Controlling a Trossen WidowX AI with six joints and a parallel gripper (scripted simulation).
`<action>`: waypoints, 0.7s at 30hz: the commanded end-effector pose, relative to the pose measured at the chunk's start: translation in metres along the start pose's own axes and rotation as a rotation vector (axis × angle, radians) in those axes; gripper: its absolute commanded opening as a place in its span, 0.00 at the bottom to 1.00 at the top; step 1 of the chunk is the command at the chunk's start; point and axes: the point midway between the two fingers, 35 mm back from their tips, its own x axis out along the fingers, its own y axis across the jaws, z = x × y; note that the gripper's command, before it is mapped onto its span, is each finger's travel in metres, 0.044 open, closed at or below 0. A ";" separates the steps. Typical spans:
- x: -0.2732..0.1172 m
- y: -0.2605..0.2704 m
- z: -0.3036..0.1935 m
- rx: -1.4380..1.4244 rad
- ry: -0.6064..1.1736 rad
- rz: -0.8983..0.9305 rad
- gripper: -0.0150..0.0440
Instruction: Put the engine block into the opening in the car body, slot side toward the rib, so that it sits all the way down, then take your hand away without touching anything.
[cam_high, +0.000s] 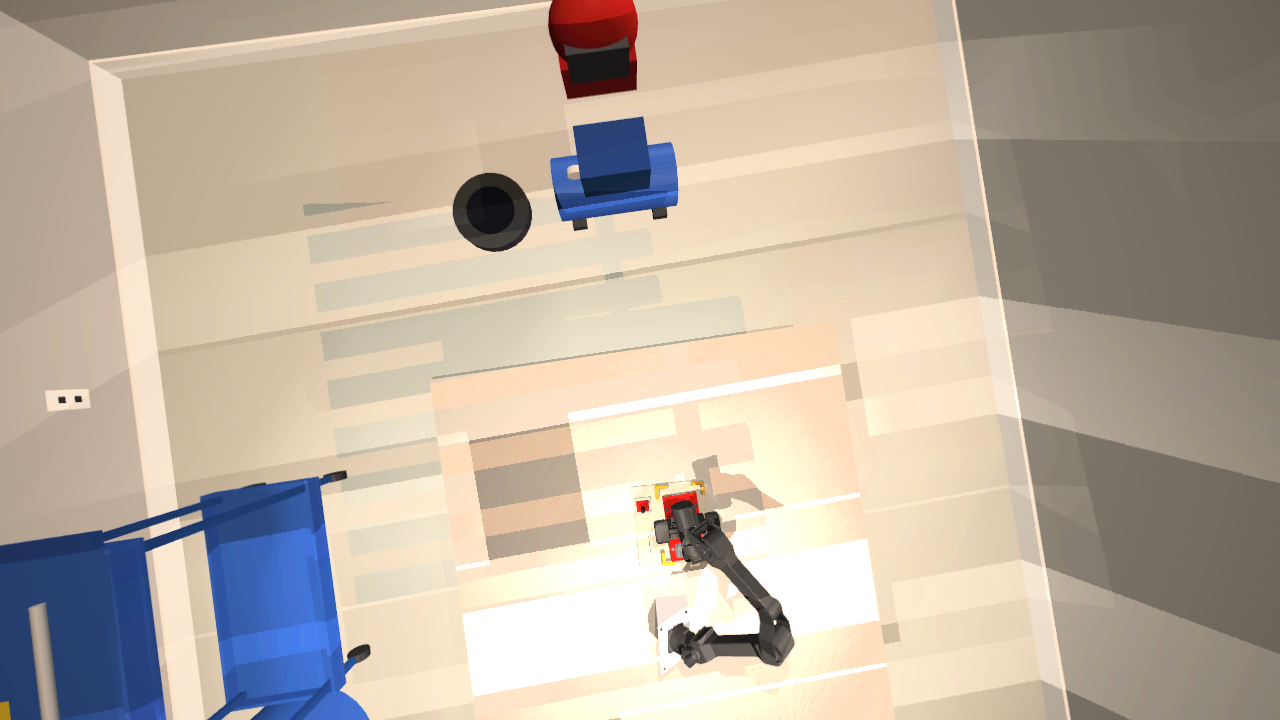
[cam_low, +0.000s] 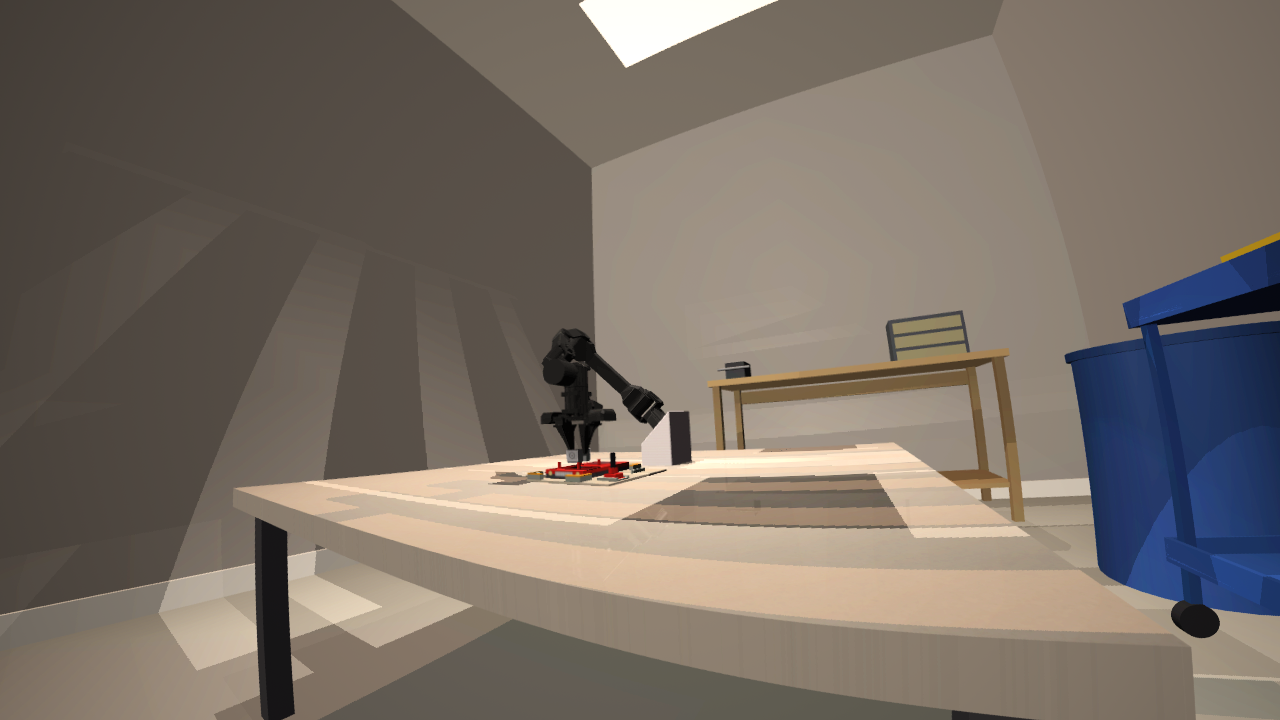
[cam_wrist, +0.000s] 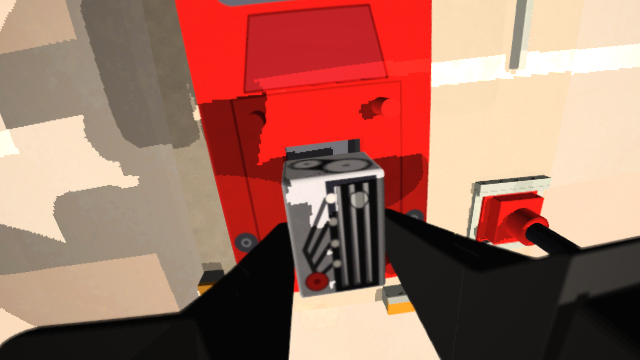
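Observation:
The grey engine block (cam_wrist: 335, 225) (cam_low: 573, 455) is held upright between the black fingers of my gripper (cam_wrist: 335, 226) (cam_low: 578, 454), which is shut on it. The red car body (cam_wrist: 315, 50) (cam_high: 680, 499) (cam_low: 562, 469) lies below. The opening (cam_wrist: 320, 149) shows as a dark gap past the block's far edge in the wrist view; the block hides the rest of it. The block stands above the body in the exterior view. The rib and the block's slot cannot be made out.
A red part with a black rod (cam_wrist: 520, 220) sits in a pale holder right of the car body in the wrist view. A yellow bracket (cam_wrist: 400, 306) stands by the body's near end. A thin grey bar (cam_wrist: 518, 35) is at the upper right. The arm's white base mount (cam_low: 666, 440) stands behind.

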 end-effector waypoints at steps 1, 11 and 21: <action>0.001 0.000 0.001 -0.005 -0.001 0.004 0.52; 0.003 0.000 0.001 -0.005 -0.001 0.004 0.52; 0.004 0.000 0.001 -0.005 -0.001 0.004 0.52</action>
